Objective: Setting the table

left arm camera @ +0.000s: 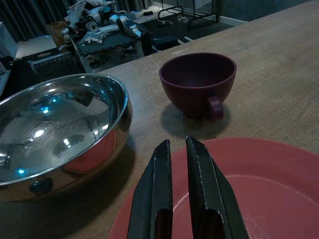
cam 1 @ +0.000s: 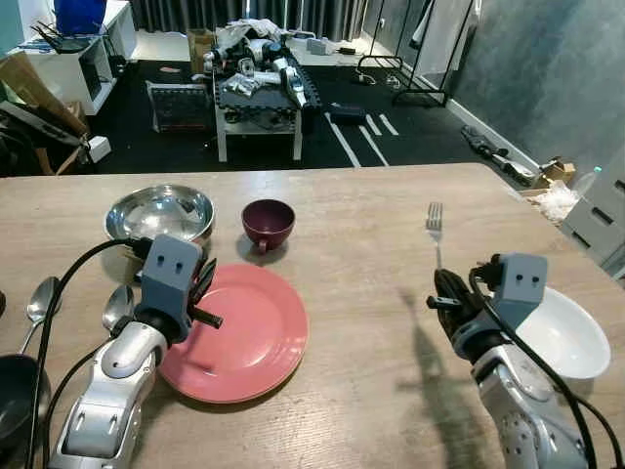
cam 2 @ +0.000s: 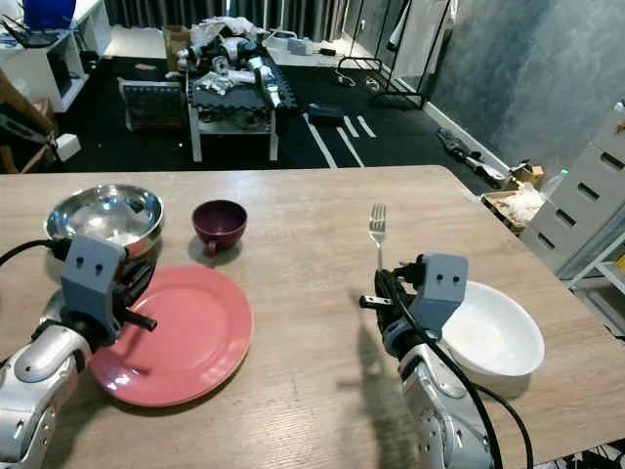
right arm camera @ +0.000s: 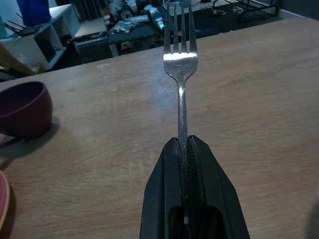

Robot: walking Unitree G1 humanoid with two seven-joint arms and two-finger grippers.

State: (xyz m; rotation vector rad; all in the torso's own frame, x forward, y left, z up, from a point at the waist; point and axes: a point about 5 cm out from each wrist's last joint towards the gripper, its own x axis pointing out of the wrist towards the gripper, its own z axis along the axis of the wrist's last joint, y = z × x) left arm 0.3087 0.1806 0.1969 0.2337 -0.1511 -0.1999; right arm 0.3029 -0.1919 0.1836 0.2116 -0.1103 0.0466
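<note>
Wood-grain laminate forms the top of the long dining table (cam 1: 352, 225) on which all items rest. The right gripper (right arm camera: 185, 149) is raised above the table's right half, its two black fingers clamped on the handle of a silver metal fork (right arm camera: 180, 55); the fork projects forward from the fingertips with tines away from the robot. A round white ceramic bowl (cam 1: 571, 332) sits just to the right of that arm, near the table's right edge.

The left gripper (left arm camera: 178, 149) hovers over the near-left part of a round pink-red plate (cam 1: 244, 332), its fingers nearly together with a narrow gap and nothing between them. A shiny stainless-steel bowl (cam 1: 159, 212) stands just beyond the plate on the left, close to the plate's rim. A small dark maroon cup with a handle (cam 1: 268, 224) stands to the right of the steel bowl, apart from the plate. Two silver spoons (cam 1: 41, 301) lie at the table's left, beside the left arm. A dark round vessel (cam 1: 15, 391) shows partly at the near-left corner.

Beyond the table, a low white table piled with clutter (cam 1: 259, 83) stands on a dark floor.
</note>
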